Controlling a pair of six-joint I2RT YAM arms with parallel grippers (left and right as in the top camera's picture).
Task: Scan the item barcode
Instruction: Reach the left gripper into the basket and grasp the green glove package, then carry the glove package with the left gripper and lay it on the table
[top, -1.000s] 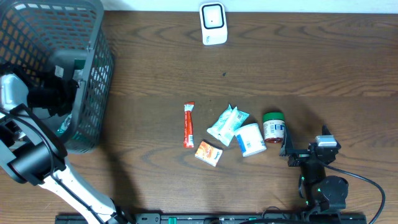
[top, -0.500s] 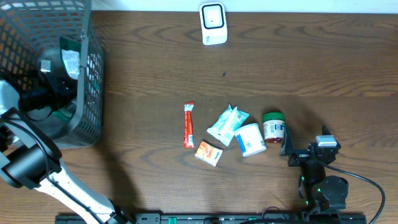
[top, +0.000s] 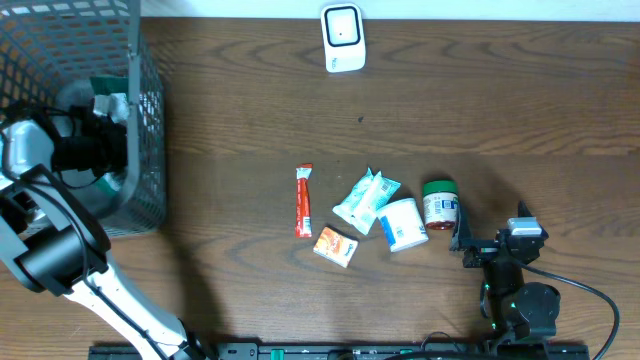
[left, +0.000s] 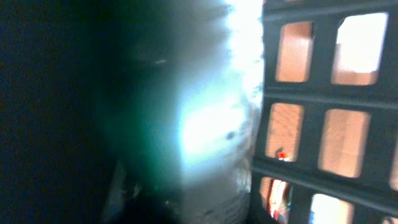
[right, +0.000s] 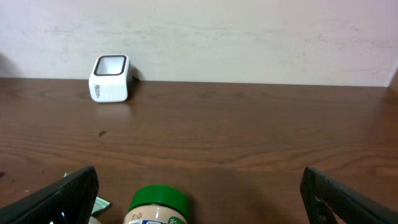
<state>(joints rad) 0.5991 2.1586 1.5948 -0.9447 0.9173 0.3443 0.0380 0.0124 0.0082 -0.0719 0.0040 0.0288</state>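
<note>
Dark wooden table (top: 250, 120), pale wall behind. The left gripper (top: 104, 150) is down inside the grey mesh basket (top: 150, 130). Its own camera shows a white-and-green packet (left: 211, 124) smeared across the left of the view, right up close, and the basket's grid wall on the right. Whether the fingers pinch it or merely sit beside it, I cannot tell. The right gripper (right: 199, 196) hovers well above the table at the near edge, fingers spread wide and holding nothing, with a green-lidded jar (right: 158, 202) just ahead of it. Near the jar lie a white tub (top: 403, 224), a pale blue pouch (top: 365, 199) and a red stick sachet (top: 304, 200). The white scanner (top: 342, 38) stands at the far edge, well apart from the basket. By my reckoning the scan is not yet done: the packet must come out, cross over and show its barcode.
</note>
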